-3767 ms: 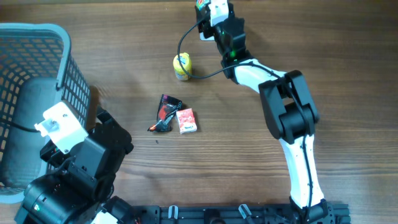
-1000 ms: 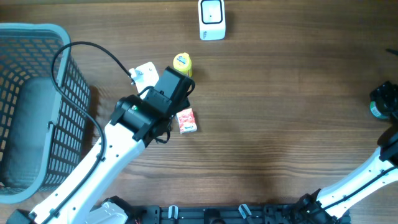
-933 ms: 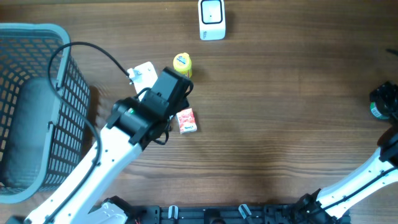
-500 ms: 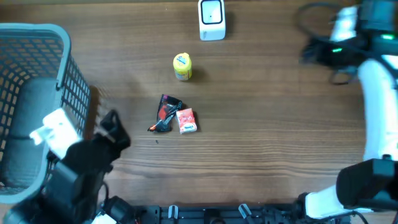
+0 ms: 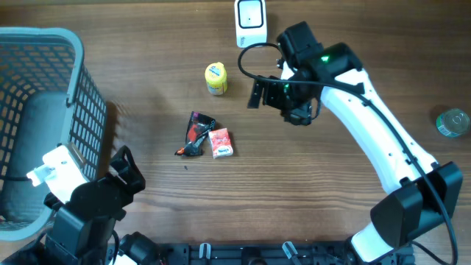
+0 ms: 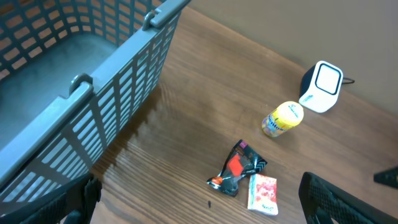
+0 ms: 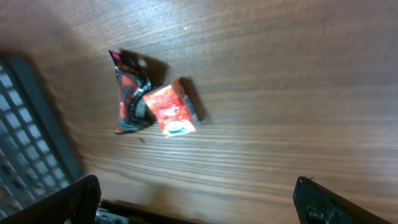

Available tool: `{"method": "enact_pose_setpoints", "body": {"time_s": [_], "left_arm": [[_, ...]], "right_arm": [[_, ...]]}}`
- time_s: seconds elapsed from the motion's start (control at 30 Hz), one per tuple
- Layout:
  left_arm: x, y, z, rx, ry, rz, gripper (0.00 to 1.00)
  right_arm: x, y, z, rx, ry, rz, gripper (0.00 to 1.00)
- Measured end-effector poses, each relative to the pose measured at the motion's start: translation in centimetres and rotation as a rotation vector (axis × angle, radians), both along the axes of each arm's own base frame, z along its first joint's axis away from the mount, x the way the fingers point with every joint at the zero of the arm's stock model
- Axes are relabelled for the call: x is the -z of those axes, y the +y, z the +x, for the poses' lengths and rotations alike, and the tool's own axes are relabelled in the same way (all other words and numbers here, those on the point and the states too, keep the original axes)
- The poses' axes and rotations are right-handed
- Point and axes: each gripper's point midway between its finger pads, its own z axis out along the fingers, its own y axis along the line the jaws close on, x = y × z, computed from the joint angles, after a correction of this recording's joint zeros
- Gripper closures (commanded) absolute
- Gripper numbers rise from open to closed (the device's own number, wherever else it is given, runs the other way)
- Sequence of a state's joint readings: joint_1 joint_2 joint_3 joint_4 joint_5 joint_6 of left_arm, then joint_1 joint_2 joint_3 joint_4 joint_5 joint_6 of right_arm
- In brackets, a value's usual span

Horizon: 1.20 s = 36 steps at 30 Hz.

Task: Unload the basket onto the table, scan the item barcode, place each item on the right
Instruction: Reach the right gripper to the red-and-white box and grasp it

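Three items lie on the wooden table: a yellow bottle (image 5: 215,78) (image 6: 283,118), a black-and-red packet (image 5: 197,132) (image 6: 239,174) (image 7: 130,99) and a small red box (image 5: 221,143) (image 6: 263,193) (image 7: 173,112) that touches the packet. The white scanner (image 5: 251,22) (image 6: 320,87) stands at the far edge. My right gripper (image 5: 280,103) (image 7: 202,205) hovers open and empty, right of the bottle and above the table. Open and empty too, my left gripper (image 5: 126,168) (image 6: 205,211) is at the front left, beside the basket.
A grey-blue mesh basket (image 5: 77,88) (image 6: 118,81) (image 7: 25,124) fills the left side. A greenish can (image 5: 451,122) sits at the right edge. The right arm's black cable loops near the scanner. A black rail runs along the table's front edge.
The right arm has swung from the far right corner to over the table's middle. The left arm has pulled back from the packet to the front left. The items have not moved.
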State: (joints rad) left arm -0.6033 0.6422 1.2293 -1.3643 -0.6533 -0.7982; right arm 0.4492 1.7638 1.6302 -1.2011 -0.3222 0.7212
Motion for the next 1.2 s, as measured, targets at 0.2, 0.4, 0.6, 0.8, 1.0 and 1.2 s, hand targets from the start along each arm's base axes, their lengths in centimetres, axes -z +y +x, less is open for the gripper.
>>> {"method": "enact_pose_setpoints", "body": {"time_s": [0.2, 0.4, 0.6, 0.8, 1.0, 1.2], "left_arm": [[0.1, -0.1, -0.1, 0.005, 0.007, -0.001, 0.0], [0.3, -0.4, -0.1, 0.022, 0.018, -0.014, 0.0], [0.9, -0.5, -0.5, 0.035, 0.049, -0.009, 0.0], [0.9, -0.5, -0.6, 0.037, 0.051, -0.011, 0.0], [1.0, -0.5, -0.6, 0.037, 0.053, -0.009, 0.0], [1.0, -0.5, -0.6, 0.037, 0.053, -0.009, 0.0]], "right_arm": [[1.3, 4.0, -5.1, 0.39, 0.284, -0.058, 0.0], [9.1, 9.7, -6.8, 0.599, 0.442, -0.156, 0.0], [14.3, 10.8, -5.1, 0.729, 0.508, -0.166, 0.0], [14.4, 11.3, -3.1, 0.734, 0.446, -0.11, 0.0], [15.1, 8.8, -1.2, 0.498, 0.206, -0.219, 0.0], [14.9, 8.8, 1.8, 0.145, -0.022, -0.227, 0.0]]}}
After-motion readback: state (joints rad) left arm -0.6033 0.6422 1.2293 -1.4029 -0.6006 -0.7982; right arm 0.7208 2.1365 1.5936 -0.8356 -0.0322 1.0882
